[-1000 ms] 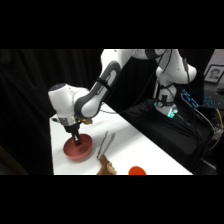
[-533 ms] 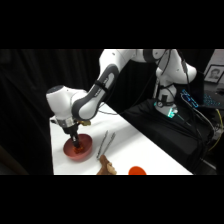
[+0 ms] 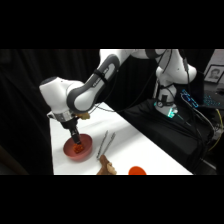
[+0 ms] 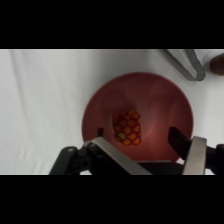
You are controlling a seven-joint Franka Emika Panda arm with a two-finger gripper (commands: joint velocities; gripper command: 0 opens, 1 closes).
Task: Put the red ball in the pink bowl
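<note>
Red ball (image 4: 127, 128): small, bumpy, red-orange with yellowish flecks; resting on the floor of the pink bowl (image 4: 165, 95), a little off centre, touching neither finger. Pink bowl: round, shallow, smooth; seated on the white desk (image 3: 130, 145) near its left end. End effector (image 4: 146, 142): hanging directly over the bowl, fingers spread wide and reaching down inside the rim, one on each side of the ball, holding nothing; in the side view seen as a dark piece dipping into the bowl (image 3: 85, 145) over the ball (image 3: 78, 149). Metal tongs (image 3: 106, 143): lying on the desk just beside the bowl, apart from it; tips also showing at the upper right of the wrist view. Brown object (image 3: 106, 167): at the desk's near edge, kind not discernible. Flat orange-red disc (image 3: 137, 171): near that same edge, well apart from the bowl.
</note>
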